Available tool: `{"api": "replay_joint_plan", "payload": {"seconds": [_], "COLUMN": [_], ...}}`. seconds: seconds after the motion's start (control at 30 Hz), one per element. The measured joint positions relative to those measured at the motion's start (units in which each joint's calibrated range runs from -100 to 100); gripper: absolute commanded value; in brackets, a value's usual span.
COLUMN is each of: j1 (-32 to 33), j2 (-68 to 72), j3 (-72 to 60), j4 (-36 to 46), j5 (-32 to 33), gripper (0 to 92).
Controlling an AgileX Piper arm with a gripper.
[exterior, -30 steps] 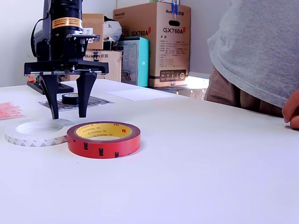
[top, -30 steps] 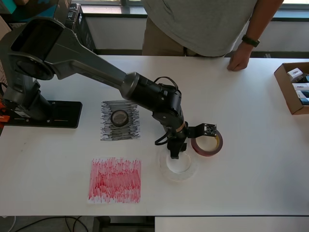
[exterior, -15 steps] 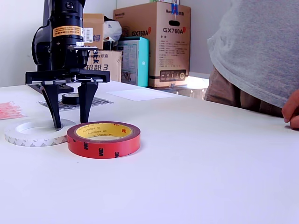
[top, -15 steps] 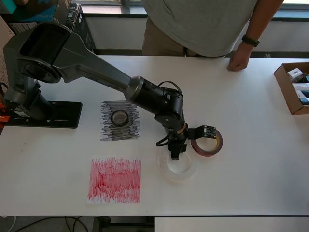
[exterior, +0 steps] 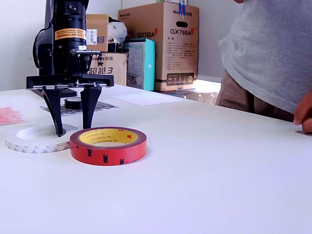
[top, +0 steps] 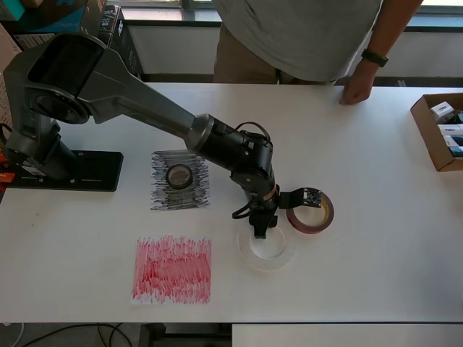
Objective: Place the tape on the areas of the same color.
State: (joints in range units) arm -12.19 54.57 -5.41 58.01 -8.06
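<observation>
The large clear-whitish tape roll (top: 267, 249) lies flat on the white table (top: 376, 238), also in the exterior view (exterior: 34, 138). My gripper (top: 262, 225) (exterior: 73, 129) is open and stands upright over it. One finger (exterior: 55, 111) reaches down into the roll's hole; the other finger (exterior: 89, 108) is outside its wall, beside the red-brown roll (top: 311, 212) (exterior: 107, 145). The small black roll (top: 179, 176) (exterior: 73, 103) sits on the black scribbled patch (top: 160, 194). The red scribbled patch (top: 172, 269) (exterior: 7, 115) is bare. A faint white patch (exterior: 148, 99) shows only in the exterior view.
A person (top: 311, 36) stands at the table's far side with a hand (top: 357, 92) on it. An open cardboard box (top: 437, 130) sits at the overhead view's right edge. The arm's base (top: 61, 170) is at the left. Cartons (exterior: 165, 46) stand behind the table.
My gripper came down onto the whitish roll, one finger into its hole, and has held still for the last half second. The person's hand shifted slightly.
</observation>
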Motion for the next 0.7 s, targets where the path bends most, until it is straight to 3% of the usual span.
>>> {"api": "replay_joint_plan", "payload": {"seconds": [0.07, 0.13, 0.3, 0.7], "j1": [0.0, 0.0, 0.0, 0.0], "j2": [0.0, 0.0, 0.0, -2.78], "j3": [0.0, 0.0, 0.08, -0.83], "j4": [0.0, 0.0, -0.15, 0.17], "j5": [0.0, 0.0, 0.0, -0.09], "gripper": [53.5, 44.5, 0.2, 0.0]}}
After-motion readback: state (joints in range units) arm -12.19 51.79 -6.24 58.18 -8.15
